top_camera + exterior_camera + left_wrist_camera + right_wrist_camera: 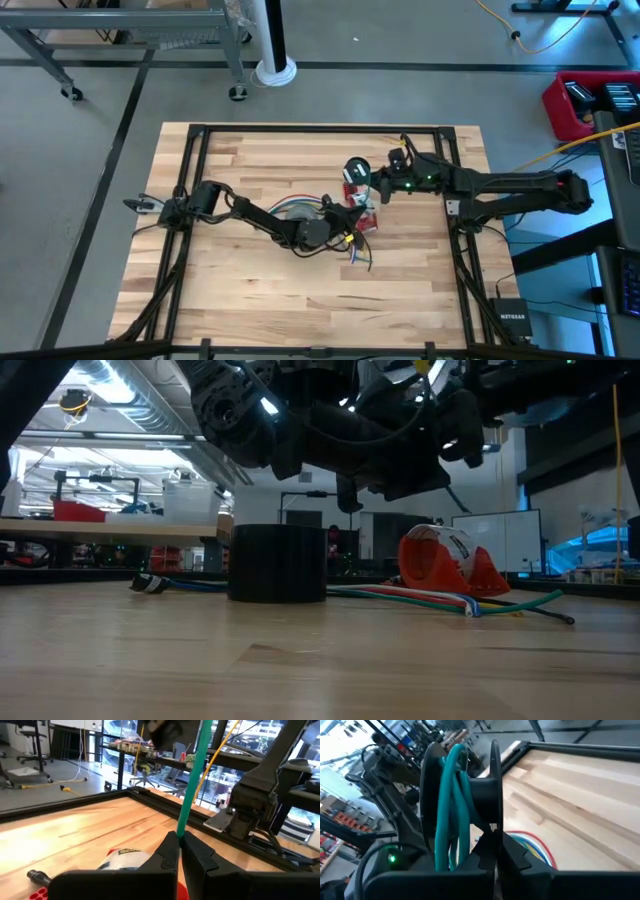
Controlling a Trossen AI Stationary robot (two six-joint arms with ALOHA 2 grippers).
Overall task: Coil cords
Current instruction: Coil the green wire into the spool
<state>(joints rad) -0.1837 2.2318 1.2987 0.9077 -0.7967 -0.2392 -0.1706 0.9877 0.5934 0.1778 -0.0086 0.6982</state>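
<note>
The left gripper (352, 222) sits near the middle of the wooden table (230, 290), its fingers (170, 852) pinched together on a green cord (192, 785) that runs taut up and away from them. The right gripper (372, 188) reaches in from the right side, just beside the left one, with its fingers (492, 847) closed on the rim of a black spool (482, 790). Several turns of the green cord are wound around the spool's core, between its two round flanges, so the spool is the only holder here with cord in it.

Below both grippers, loose cords (420, 597) in red, white, green and blue lie flat on the table. In the low view they run behind a short black cylinder (278, 563) standing upright on the wood and end in a dark tail on the right. A red tape dispenser (445, 565) with a roll of tape in it rests just beside these cords.
</note>
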